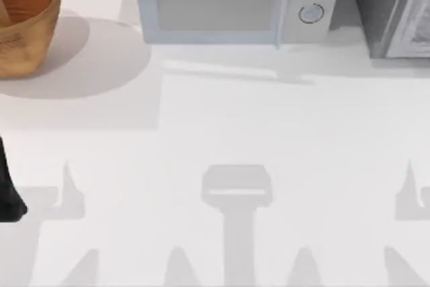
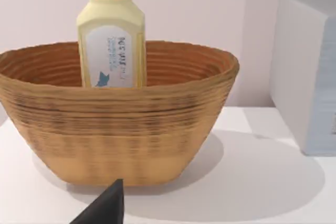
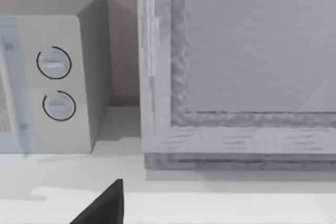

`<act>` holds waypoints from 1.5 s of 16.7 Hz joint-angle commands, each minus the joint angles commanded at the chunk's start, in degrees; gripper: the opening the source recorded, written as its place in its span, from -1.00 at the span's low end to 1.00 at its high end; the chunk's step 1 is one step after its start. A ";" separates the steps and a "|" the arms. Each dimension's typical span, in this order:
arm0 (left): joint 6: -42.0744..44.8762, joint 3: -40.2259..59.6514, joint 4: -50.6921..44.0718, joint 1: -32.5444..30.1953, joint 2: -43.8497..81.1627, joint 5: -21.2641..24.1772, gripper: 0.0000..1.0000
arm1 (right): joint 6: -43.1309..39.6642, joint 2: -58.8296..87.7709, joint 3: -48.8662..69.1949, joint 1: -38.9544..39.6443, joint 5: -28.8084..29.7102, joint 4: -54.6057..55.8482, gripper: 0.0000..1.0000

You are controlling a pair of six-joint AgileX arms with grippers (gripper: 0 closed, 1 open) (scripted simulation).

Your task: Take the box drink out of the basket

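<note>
The orange-brown wicker basket [image 1: 25, 25] stands at the table's far left corner. In the left wrist view the basket [image 2: 118, 124] is close ahead with the box drink [image 2: 111, 40] upright inside it. The box drink is yellow with a green band near its top and rises above the rim. A black part of my left gripper [image 2: 105, 208] pokes in short of the basket, apart from it. My left arm [image 1: 8, 193] is at the table's left edge, nearer the front than the basket. A black part of my right gripper [image 3: 105, 205] hangs over the bare table.
A white microwave [image 1: 235, 5] stands at the back middle, just right of the basket, with its two round knobs [image 3: 55, 82] in the right wrist view. A grey cabinet [image 1: 396, 11] fills the back right corner. White tabletop [image 1: 222, 126] spreads in front.
</note>
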 joint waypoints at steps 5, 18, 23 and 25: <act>-0.26 0.80 1.40 0.66 3.46 0.44 1.00 | 0.00 0.00 0.00 0.00 0.00 0.00 1.00; 0.41 25.11 33.78 8.55 59.28 8.12 1.00 | 0.00 0.00 0.00 0.00 0.00 0.00 1.00; 0.60 37.09 48.69 11.29 85.89 11.67 1.00 | 0.00 0.00 0.00 0.00 0.00 0.00 1.00; 0.61 41.38 53.88 12.10 95.43 12.90 1.00 | 0.00 0.00 0.00 0.00 0.00 0.00 1.00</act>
